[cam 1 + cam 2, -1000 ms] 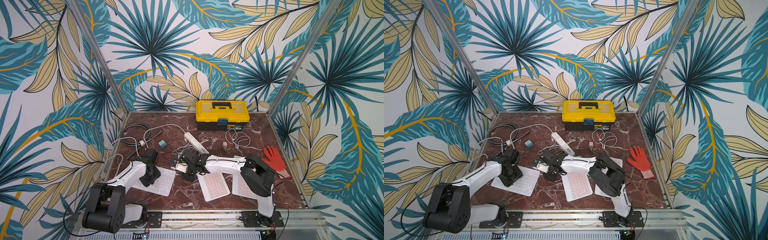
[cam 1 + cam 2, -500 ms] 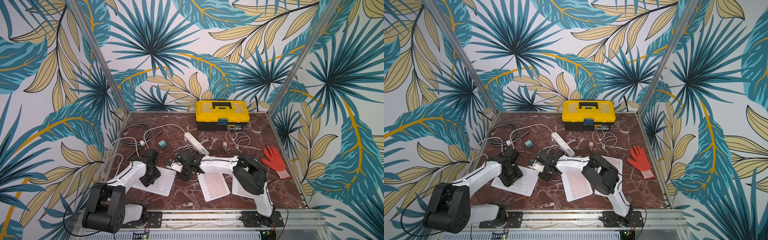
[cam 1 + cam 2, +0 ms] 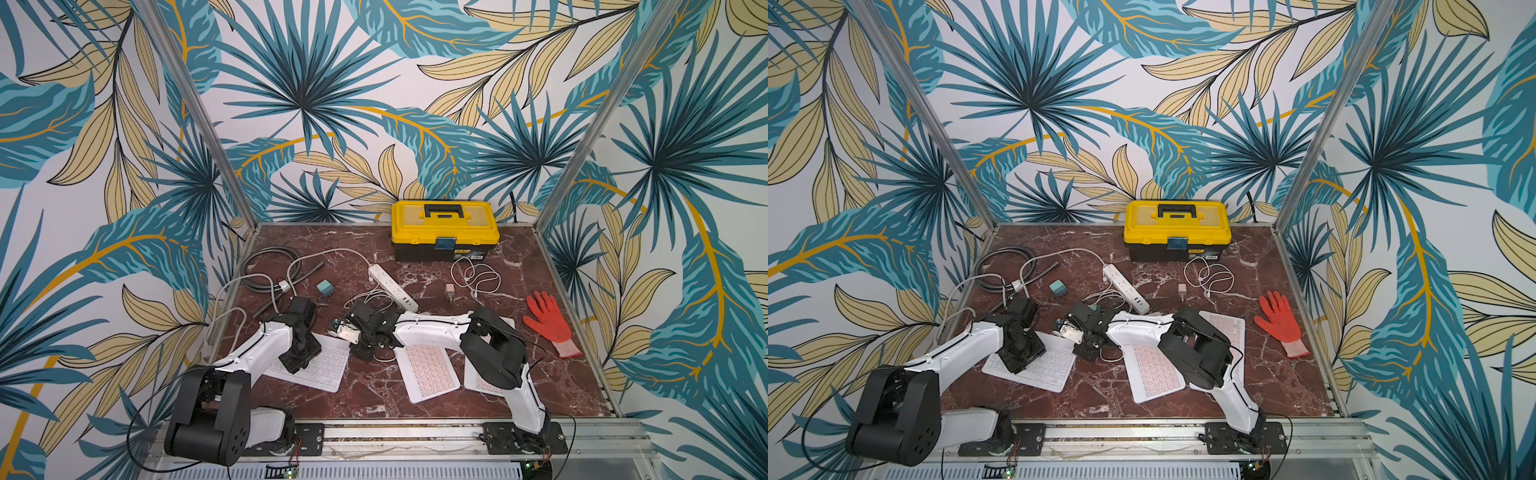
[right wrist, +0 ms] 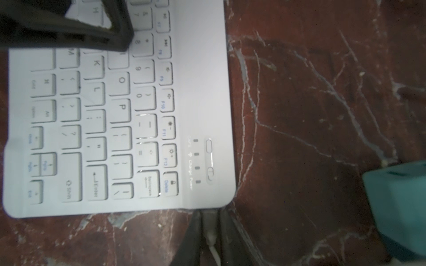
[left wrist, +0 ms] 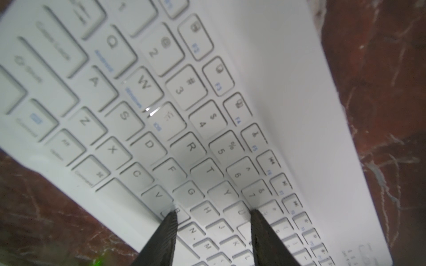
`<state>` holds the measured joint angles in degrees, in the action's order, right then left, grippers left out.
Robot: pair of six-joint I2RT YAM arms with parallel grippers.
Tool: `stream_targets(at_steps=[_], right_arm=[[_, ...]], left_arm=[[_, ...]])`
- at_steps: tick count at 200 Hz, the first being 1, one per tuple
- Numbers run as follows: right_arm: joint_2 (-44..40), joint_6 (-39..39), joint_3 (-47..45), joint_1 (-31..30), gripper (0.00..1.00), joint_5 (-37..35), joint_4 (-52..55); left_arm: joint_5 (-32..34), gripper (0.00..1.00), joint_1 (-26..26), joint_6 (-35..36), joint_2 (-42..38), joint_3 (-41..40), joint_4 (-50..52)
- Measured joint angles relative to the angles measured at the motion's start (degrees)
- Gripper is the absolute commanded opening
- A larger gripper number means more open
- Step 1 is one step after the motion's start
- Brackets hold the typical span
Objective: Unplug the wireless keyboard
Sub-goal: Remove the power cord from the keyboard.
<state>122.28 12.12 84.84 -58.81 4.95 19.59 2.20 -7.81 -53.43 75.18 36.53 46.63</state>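
Note:
A white wireless keyboard [image 3: 322, 370] [image 3: 1046, 372] lies at the front left of the marble table. My left gripper [image 3: 301, 359] [image 5: 213, 214] stands open, its two fingertips [image 5: 170, 218] resting on the keys of the keyboard [image 5: 161, 115]. In the right wrist view, my right gripper [image 4: 209, 221] is shut on the grey plug [image 4: 209, 224] that sits against the short edge of the keyboard [image 4: 115, 115]. A thin white cable [image 4: 214, 252] runs back from the plug between the fingers. In both top views the right gripper [image 3: 360, 350] [image 3: 1086, 351] is low beside the keyboard's right end.
Two pink keyboards [image 3: 428, 372] [image 3: 482, 380] lie to the right, one partly under my right arm. Behind are a white power strip [image 3: 392, 286], a teal adapter [image 3: 324, 287] [image 4: 401, 207], coiled cables [image 3: 270, 270], a yellow toolbox [image 3: 444, 228] and an orange glove [image 3: 546, 322].
My right gripper has closed on the plug, and the right arm has shifted a little to the left. The left gripper has stayed on the keyboard.

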Motion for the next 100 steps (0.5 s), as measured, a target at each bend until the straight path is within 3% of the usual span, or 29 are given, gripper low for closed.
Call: stream_targets(at_steps=[42,100], right_arm=[[0.9,-0.76,2.23,-0.55,0.08,-1.75,3.08],[2.03,-0.15,5.18,-1.95,0.07,-6.82,7.56]], left_arm=[[0.09,0.53,0.04,0.04,0.0,0.0,0.0],[0.09,0.52,0.04,0.02,-0.02,0.0,0.0]])
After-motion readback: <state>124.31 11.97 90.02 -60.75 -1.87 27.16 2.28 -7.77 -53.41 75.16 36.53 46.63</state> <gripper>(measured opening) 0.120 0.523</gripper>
